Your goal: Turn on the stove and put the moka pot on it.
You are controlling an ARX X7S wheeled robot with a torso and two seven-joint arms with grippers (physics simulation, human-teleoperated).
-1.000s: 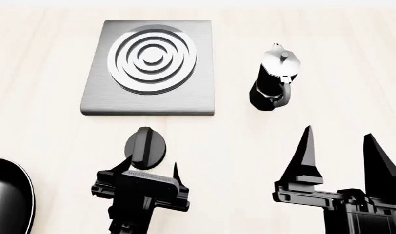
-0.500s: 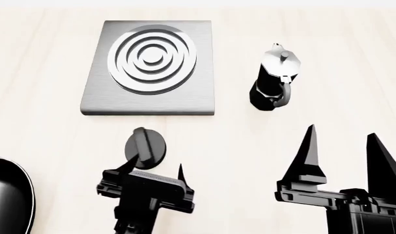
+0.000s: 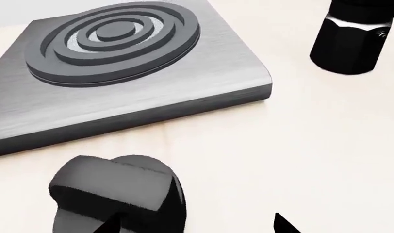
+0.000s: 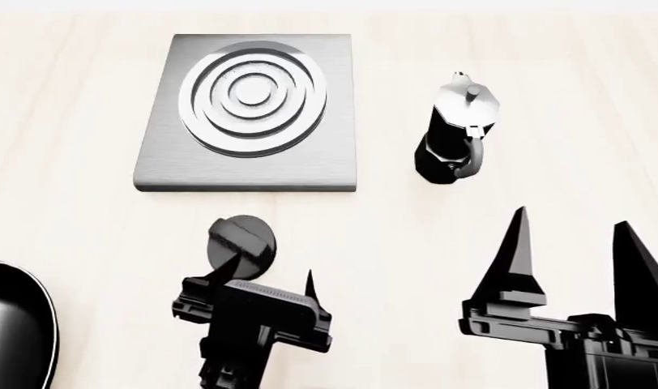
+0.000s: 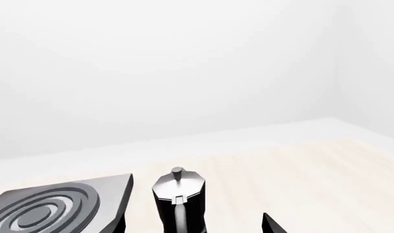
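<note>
Table (image 4: 80, 211): a big, pale wooden top. Everything sits on it.

Stove (image 4: 248, 111): a flat, square grey metal plate, far from the robot and a bit to its left. It has a round burner (image 4: 254, 97) made of rings inside rings. Nothing sits on the burner. The left wrist view shows the stove (image 3: 129, 73) from low down, with its thick front edge.

Right gripper (image 4: 572, 267): its two black pointy fingers are spread wide apart, with bare table between them. It holds nothing. It sits low at the right of the head view, nearer the robot than the moka pot and well apart from it.

Left gripper (image 4: 267, 284): black, low in the head view, just on the robot's side of the knob. Its two thin tips stand apart and pinch nothing — one tip is at the knob's near edge, pushing its bar round.

Frying pan (image 4: 15, 328): black and round, at the far left edge, only partly in view.

Moka pot (image 4: 459, 130): small, standing upright on the table to the right of the stove, not on it. Black bottom, shiny silver top, black handle facing the robot. The right wrist view shows it (image 5: 177, 196) beside the stove's edge.

Knob (image 4: 241, 243): a small black round dial — alone on the table, near the stove's front edge. The bar across its top looks tilted.
</note>
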